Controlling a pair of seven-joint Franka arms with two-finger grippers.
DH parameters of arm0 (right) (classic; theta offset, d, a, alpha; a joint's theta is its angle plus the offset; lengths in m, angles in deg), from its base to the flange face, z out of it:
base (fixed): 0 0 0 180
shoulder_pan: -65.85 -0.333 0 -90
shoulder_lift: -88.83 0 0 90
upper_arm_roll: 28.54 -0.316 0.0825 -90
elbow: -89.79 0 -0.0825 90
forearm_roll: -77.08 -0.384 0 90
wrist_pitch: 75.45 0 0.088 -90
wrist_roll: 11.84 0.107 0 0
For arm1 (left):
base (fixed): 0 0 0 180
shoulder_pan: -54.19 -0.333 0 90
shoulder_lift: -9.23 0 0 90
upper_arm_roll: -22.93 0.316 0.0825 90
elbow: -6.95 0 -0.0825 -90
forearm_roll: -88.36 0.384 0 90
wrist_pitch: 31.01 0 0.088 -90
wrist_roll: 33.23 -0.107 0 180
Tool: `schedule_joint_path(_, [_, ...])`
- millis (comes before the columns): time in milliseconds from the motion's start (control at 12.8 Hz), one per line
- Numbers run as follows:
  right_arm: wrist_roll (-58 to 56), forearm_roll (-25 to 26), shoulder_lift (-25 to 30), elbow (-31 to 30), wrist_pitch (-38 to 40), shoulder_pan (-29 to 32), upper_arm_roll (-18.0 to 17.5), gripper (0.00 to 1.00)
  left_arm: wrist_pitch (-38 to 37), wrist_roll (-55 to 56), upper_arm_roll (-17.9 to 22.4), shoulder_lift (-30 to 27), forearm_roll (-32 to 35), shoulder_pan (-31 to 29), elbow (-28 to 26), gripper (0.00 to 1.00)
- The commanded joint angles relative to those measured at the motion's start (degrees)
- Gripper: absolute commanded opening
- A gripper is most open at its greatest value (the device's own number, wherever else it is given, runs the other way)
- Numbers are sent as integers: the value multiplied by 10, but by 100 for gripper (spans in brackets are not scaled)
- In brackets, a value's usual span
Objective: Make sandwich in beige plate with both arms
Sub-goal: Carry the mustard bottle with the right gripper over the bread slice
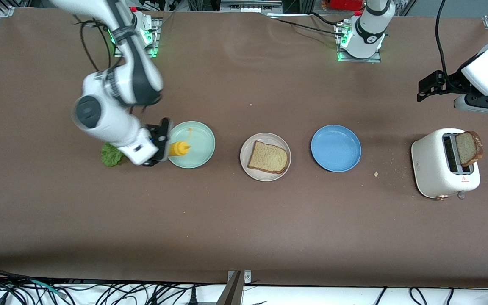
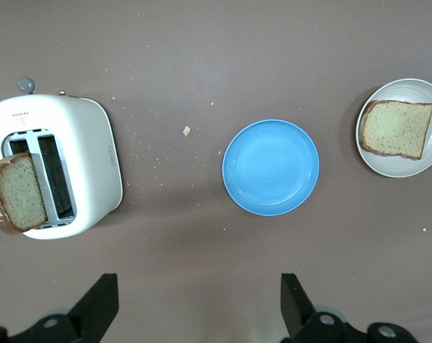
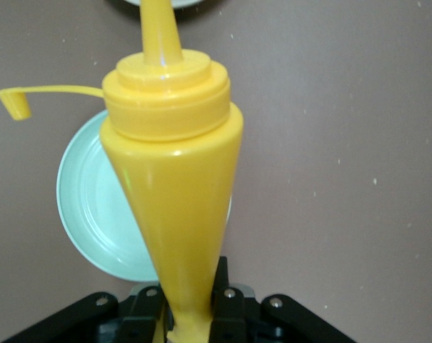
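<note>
A round, shallow off-white beige plate (image 1: 265,156) with a low rim lies flat on the brown table, about midway between the table's two ends. On it rests one square tan bread slice (image 1: 269,157) with darker brown crust, lying flat and slightly skewed. A ruffled green lettuce leaf (image 1: 111,155) lies on the table toward the right arm's end.

Open brown table (image 1: 244,224) stretches clear near the camera; the plate row is blocked at the mint green plate (image 1: 197,146) by the right gripper (image 1: 162,146) and its yellow bottle (image 1: 179,148).
</note>
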Motion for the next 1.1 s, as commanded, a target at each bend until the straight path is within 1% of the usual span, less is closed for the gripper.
schedule_joint_path(0, [88, 61, -90, 119, 73, -110, 76, 0, 1, 1, 0, -2, 8, 2, 2, 100])
schedule_joint_path(78, [120, 78, -139, 176, 120, -151, 105, 0, 1, 1, 0, -2, 8, 2, 2, 100])
schedule_joint_path(157, [163, 92, -198, 258, 192, -183, 134, 0, 1, 1, 0, -2, 8, 2, 2, 100])
schedule_joint_path(235, [200, 94, -257, 346, 251, -217, 165, 0, 1, 1, 0, -2, 8, 2, 2, 100])
schedule_joint_path(313, [237, 93, -307, 396, 274, -246, 196, 0, 1, 1, 0, -2, 8, 1, 2, 100])
schedule_joint_path(392, [267, 92, -334, 402, 271, -263, 205, 0, 1, 1, 0, -2, 8, 1, 2, 100])
schedule_joint_path(627, [347, 96, -389, 404, 258, -312, 216, 0, 1, 1, 0, -2, 8, 2, 2, 100])
schedule_joint_path(783, [391, 116, -431, 407, 255, -343, 227, 0, 1, 1, 0, -2, 8, 2, 2, 100])
schedule_joint_path(862, [413, 118, -439, 408, 253, -348, 226, 0, 1, 0, 0, -2, 8, 2, 2, 100])
schedule_joint_path(1018, [415, 118, -437, 407, 254, -349, 225, 0, 1, 0, 0, -2, 8, 2, 2, 100])
